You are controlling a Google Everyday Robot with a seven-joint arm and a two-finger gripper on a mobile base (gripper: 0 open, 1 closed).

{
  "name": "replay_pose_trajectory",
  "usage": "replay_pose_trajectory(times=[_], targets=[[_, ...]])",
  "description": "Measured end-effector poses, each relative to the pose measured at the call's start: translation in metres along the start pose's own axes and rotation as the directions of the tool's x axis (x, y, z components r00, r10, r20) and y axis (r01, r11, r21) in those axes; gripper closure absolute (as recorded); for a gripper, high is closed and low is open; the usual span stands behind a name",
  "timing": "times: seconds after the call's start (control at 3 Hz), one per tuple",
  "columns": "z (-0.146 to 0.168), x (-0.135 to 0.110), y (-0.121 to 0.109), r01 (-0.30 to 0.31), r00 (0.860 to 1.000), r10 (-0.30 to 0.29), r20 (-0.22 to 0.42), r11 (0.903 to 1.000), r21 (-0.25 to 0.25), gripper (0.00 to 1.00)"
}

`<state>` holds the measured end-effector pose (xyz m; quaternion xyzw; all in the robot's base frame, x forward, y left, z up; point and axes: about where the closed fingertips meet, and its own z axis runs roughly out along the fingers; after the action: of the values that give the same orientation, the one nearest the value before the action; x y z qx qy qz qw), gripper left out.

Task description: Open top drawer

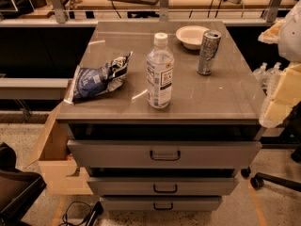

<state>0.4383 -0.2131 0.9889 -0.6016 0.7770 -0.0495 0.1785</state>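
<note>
Gripper (281, 98) first: I take it to be the pale, cream-coloured shape hanging far to the right of the water bottle (159, 72), just off the side of the cabinet top (221, 98). Wide or narrow, I cannot tell, and it appears to hold nothing.

Now the target. The top drawer (164, 146) lies straight below the bottle, under the front lip, with its tall grey panel facing us and the dark loop handle (165, 155) almost plumb beneath the bottle. A dark band runs along the panel's upper edge, but none of the drawer's inside shows, so I read it as shut or barely cracked. Further below the bottle, the middle drawer (162, 186) and bottom drawer (162, 203) sit closed.

On top, a blue snack bag (99, 79) lies left of the bottle, a drinks can (208, 52) stands behind it to the right, and a white bowl (192, 36) sits further back.

Progress? By my reckoning, practically none. The gripper is well apart from the handle. The reach, the grasp and the whole pull are all left to do.
</note>
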Motion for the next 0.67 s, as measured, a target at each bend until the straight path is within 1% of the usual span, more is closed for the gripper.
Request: replay_pose_trajectory(times=[0.33, 0.67], targets=[[0.0, 0.0, 0.0, 0.0, 1.0, 0.0, 0.0, 1.0, 0.0, 0.0], [0.007, 0.006, 0.011, 0.007, 1.0, -0.007, 0.011, 0.9999, -0.009, 0.0]])
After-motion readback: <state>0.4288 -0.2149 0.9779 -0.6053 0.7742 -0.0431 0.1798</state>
